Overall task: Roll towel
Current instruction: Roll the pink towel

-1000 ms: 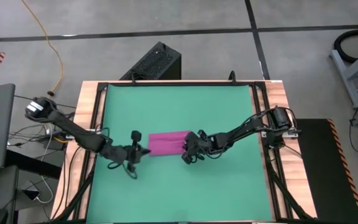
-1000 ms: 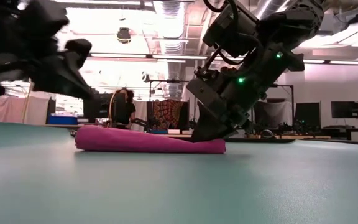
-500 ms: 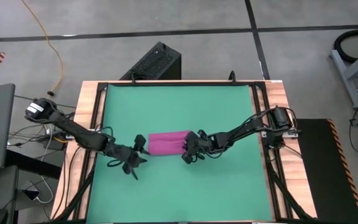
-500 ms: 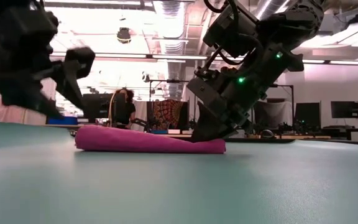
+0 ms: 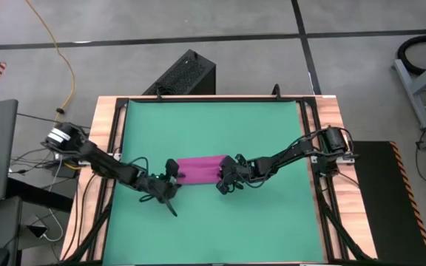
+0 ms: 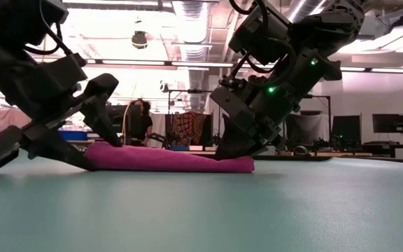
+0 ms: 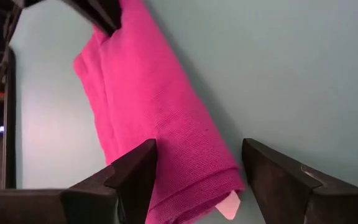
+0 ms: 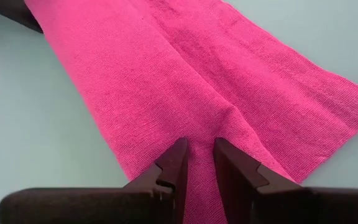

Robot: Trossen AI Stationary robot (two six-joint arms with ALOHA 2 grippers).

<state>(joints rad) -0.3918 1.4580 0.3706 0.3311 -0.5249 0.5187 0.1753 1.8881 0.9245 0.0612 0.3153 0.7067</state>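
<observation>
High view: both grippers, left gripper (image 5: 170, 179) and right gripper (image 5: 222, 177), flank the towel (image 5: 197, 168).

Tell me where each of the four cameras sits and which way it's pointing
High: overhead, straight down; both arms, towel on green mat.
Low: table height, level across; left gripper and right gripper at the towel's ends.
Left wrist: along open fingers straddling the towel.
Right wrist: fingers pinching a fold.
All four share the towel.

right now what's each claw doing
Left claw: open, fingers on either side of one end of the towel, not clamped.
Right claw: shut on a pinch of the towel at its other end.
</observation>
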